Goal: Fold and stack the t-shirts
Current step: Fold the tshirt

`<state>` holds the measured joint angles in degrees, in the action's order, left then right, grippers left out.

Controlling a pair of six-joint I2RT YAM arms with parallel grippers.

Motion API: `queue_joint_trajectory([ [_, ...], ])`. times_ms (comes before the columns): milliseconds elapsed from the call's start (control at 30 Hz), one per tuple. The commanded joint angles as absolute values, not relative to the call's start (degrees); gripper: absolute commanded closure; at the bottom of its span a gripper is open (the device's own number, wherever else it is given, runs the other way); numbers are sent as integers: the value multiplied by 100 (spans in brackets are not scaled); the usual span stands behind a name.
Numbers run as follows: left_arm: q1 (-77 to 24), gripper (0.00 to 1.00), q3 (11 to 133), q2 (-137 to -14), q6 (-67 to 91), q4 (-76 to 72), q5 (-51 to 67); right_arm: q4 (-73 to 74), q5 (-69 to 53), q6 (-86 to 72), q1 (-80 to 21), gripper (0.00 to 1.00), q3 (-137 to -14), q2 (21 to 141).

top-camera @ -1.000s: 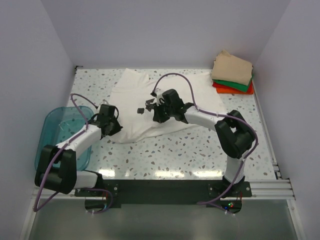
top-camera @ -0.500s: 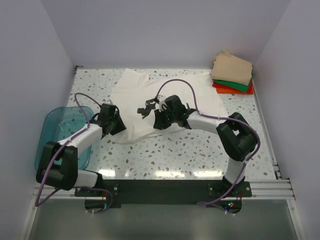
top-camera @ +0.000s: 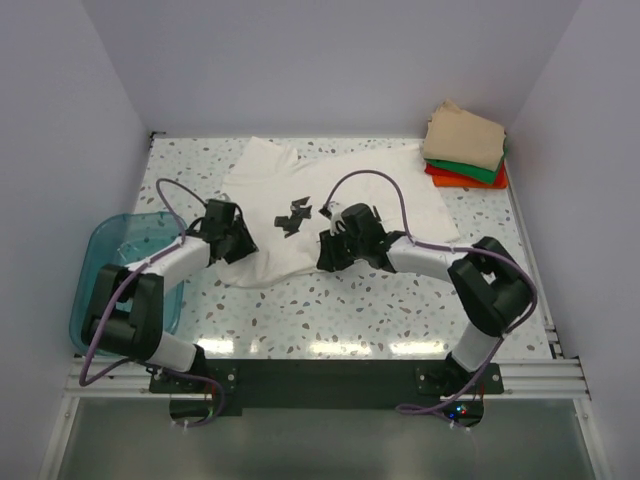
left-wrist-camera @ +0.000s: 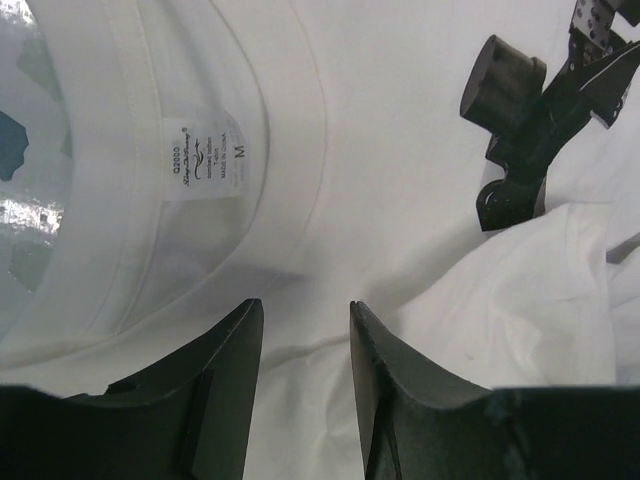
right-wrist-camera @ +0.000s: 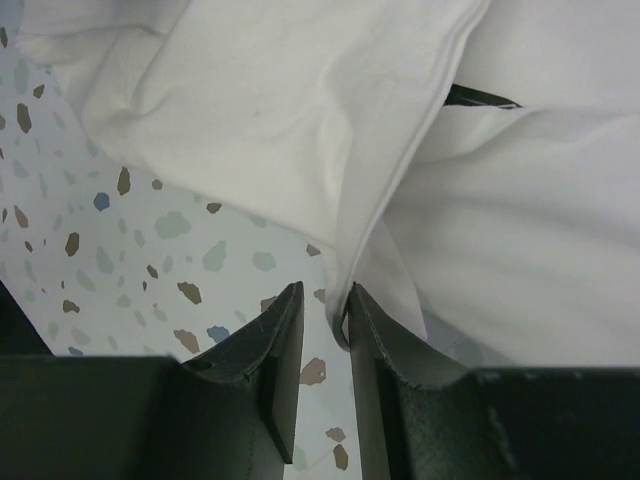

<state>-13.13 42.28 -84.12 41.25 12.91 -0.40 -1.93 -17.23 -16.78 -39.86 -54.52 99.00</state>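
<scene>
White t-shirt lies rumpled on the table, centre. Collar points near-left; body runs lengthwise toward the far right. Left gripper: jaws apart over the cloth beside the collar, holding nothing. Right gripper: jaws narrowly parted at the near edge, hem loose between them. Folded t-shirts stacked in the far-right corner
</scene>
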Motion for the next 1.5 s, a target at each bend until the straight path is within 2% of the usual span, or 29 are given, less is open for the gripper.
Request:
queue_joint_trajectory([
  [0,-1266,55,4640,-8569,4148,1099,-114,-703,-1494,-1898,-4034,72,-5160,9440],
  [100,-1266,56,4719,-8692,4149,1099,-79,-703,-1232,-1916,-4043,71,-5185,9378],
  [133,-1266,56,4720,-8692,4148,1081,-70,-607,-1030,-1864,-4034,67,-5281,9404],
  [233,-1266,56,4685,-8614,4166,1081,-62,-466,-730,-1889,-4026,60,-5869,9711],
  [433,-1266,56,4579,-8228,4096,1230,-132,-45,-281,-1793,-3947,52,-7425,10897],
  [567,-1257,56,4474,-7972,4096,1318,-132,360,-211,-1600,-3920,52,-8269,11592],
  [667,-1257,55,4412,-7726,4052,1432,-193,448,-167,-1512,-3902,52,-8402,11838],
  [1067,-1169,55,4245,-7128,3964,1608,-123,659,-298,-1389,-3920,52,-8561,12208],
  [1467,-1160,55,4008,-7084,4051,1398,87,615,-316,-1468,-4069,69,-8526,12226],
])
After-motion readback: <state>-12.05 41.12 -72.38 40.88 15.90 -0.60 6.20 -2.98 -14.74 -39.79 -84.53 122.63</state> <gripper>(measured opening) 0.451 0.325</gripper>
